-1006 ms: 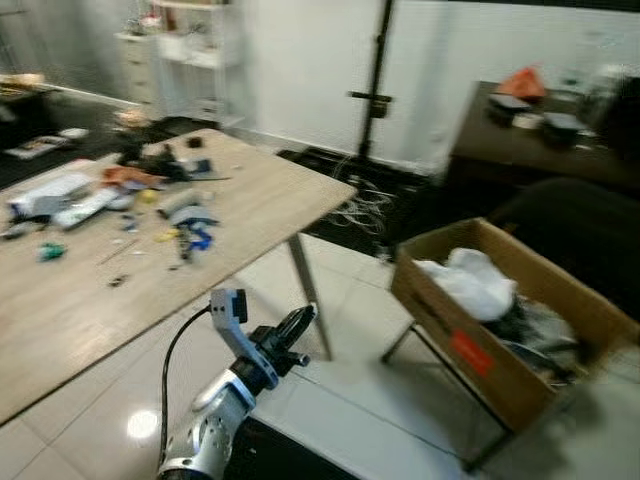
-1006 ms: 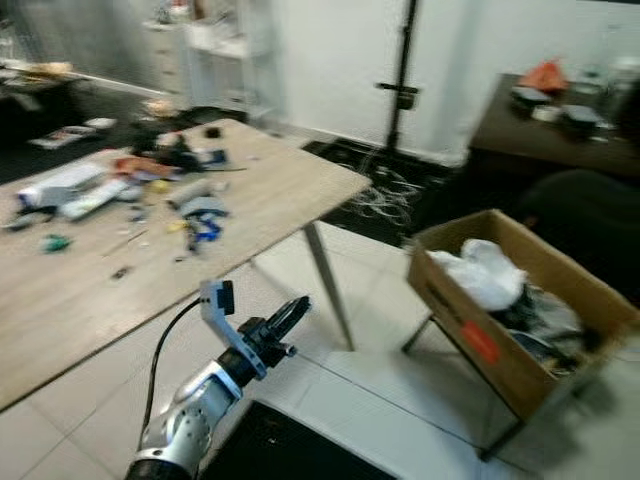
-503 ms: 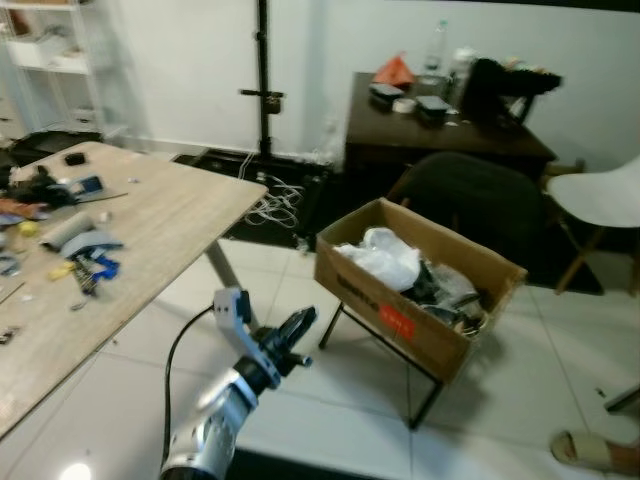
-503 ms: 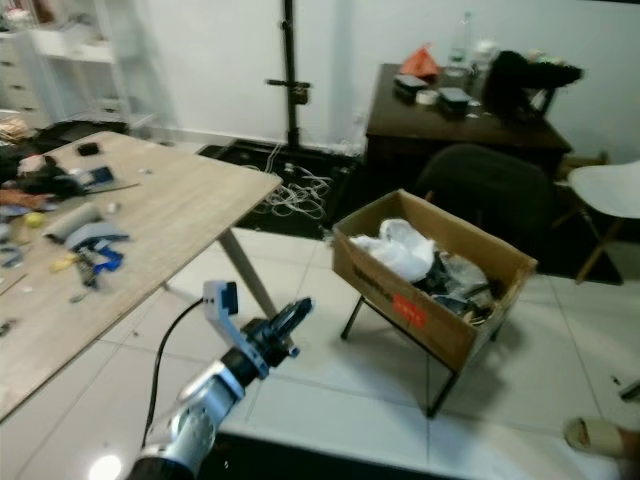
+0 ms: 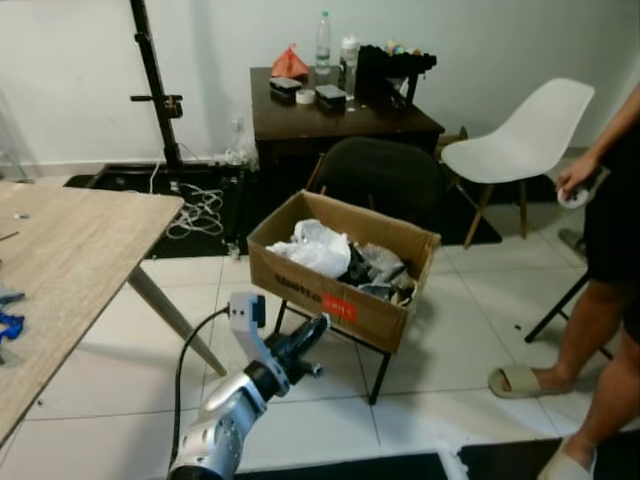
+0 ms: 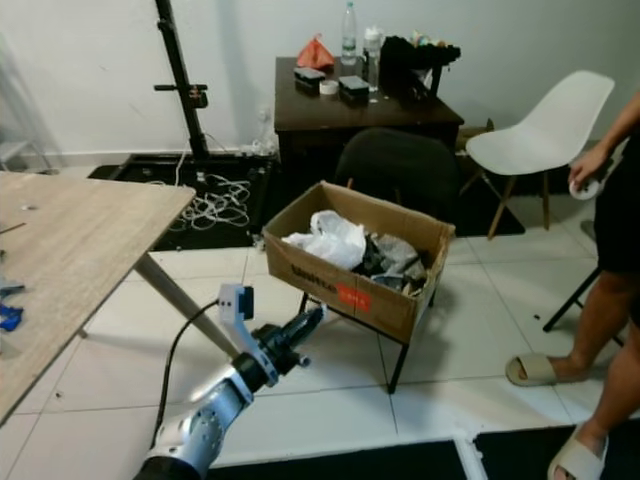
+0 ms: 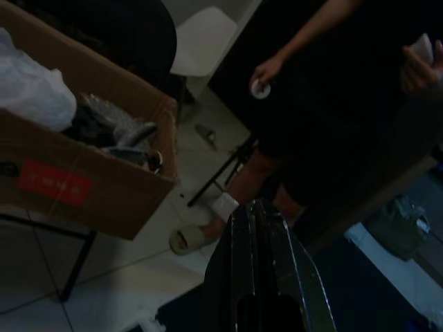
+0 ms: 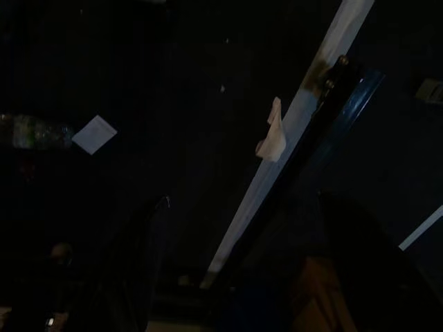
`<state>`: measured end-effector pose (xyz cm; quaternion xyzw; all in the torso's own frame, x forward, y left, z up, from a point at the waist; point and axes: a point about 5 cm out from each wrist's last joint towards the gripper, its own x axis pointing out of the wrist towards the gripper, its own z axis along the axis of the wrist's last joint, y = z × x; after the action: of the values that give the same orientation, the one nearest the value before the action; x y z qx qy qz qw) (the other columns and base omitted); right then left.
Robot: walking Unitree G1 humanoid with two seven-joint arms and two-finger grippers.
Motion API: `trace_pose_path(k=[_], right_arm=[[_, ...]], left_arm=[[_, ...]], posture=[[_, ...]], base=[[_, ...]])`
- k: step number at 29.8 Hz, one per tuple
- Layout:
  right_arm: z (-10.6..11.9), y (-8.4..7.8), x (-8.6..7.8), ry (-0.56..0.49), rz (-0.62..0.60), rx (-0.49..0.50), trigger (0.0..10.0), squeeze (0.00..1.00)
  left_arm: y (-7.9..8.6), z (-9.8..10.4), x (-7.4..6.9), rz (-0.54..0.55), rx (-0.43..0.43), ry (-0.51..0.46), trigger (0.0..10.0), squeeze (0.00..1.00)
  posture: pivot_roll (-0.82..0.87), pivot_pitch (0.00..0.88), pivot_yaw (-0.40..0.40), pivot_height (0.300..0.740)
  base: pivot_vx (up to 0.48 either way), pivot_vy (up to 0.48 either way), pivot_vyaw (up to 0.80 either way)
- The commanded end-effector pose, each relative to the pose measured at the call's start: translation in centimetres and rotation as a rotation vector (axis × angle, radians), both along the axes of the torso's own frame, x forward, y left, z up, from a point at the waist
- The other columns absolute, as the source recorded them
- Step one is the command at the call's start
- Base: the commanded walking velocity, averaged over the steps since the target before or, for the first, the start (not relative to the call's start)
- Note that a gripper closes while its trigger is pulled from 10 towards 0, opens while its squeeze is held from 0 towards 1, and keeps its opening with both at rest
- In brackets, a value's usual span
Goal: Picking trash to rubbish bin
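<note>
White floor tiles (image 5: pixel 450 350) carry a stand-mounted cardboard box (image 5: pixel 340 290) of trash; left gripper (image 5: pixel 312 330), fingers pressed together, hovers just before it.

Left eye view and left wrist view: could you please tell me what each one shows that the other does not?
The left eye view adds the wooden table, the dark desk, the black stand and the cables. The left wrist view adds the person's second hand, holding something pale. Both share the cardboard box of trash, the white chair, the person and the left pincer, shut.
</note>
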<state>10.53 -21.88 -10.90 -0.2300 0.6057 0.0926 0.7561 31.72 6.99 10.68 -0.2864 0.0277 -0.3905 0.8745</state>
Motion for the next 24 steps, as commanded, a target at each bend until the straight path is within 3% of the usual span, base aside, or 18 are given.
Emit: trace_pose_path(k=[1, 15, 24], right_arm=[[-0.13, 0.58, -0.07, -0.001, 0.002, 0.020, 10.0, 0.00], [0.01, 0.24, 0.21, -0.009, -0.003, 0.010, 10.0, 0.00], [0.04, 0.19, 0.32, 0.000, 0.008, 0.006, 10.0, 0.00]], left_arm=[[-0.31, -0.62, -0.34, -0.023, 0.024, 0.007, 10.0, 0.00], [-0.94, -0.28, -0.41, -0.038, 0.027, -0.026, 10.0, 0.00], [-1.29, -0.08, -0.47, -0.053, 0.024, -0.041, 10.0, 0.00]], posture=[[-0.17, 0.098, 0.071, 0.740], [-0.17, 0.094, 0.065, 0.740], [-0.17, 0.093, 0.064, 0.740]], base=[[0.000, 0.000, 0.00], [0.247, 0.000, 0.00], [0.301, 0.000, -0.79]])
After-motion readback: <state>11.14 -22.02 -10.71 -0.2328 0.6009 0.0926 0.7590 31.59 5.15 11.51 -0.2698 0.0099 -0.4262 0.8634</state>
